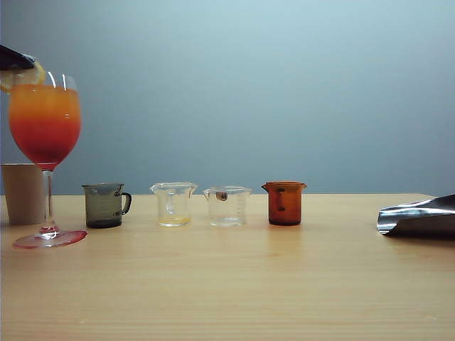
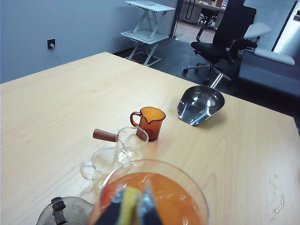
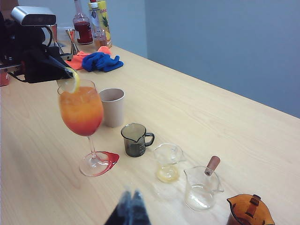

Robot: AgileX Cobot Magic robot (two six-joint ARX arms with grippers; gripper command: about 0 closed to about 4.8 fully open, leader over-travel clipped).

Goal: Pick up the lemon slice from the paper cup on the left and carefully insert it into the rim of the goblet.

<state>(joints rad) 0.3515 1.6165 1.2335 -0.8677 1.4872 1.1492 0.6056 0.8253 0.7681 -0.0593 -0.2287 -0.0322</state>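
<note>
A: Exterior view first. What am I looking at?

B: I am seeing the goblet (image 1: 44, 128) standing at the far left of the table (image 1: 234, 284), holding an orange-to-red layered drink. The lemon slice (image 1: 21, 77) is sitting at its rim, with the dark tip of the left gripper (image 1: 15, 60) right over it. The paper cup (image 1: 23, 193) is standing behind the goblet's stem; its contents are not showing. To the right I am reading a row: a smoky grey handled cup (image 1: 105, 205), a clear beaker (image 1: 173, 204) with a little yellow liquid, a second clear beaker (image 1: 227, 206), and an amber beaker (image 1: 285, 203). A metal scoop (image 1: 418, 217) is lying at the far right.

A: Left wrist view?

B: The left gripper (image 2: 136, 206) is hovering at the goblet's (image 2: 187, 187) rim. Its fingers are standing close together with the lemon slice (image 2: 129, 204) between them; I cannot tell whether they are gripping it or letting go.

A: Right wrist view?

B: The right gripper (image 3: 131, 208) is hanging well apart from the goblet (image 3: 82, 112), fingertips pressed together, holding nothing. At the far end a bottle (image 3: 101, 16) is showing a pineapple picture; its lettering is too small to read. A blue cloth (image 3: 101, 62) is lying beside it.
</note>
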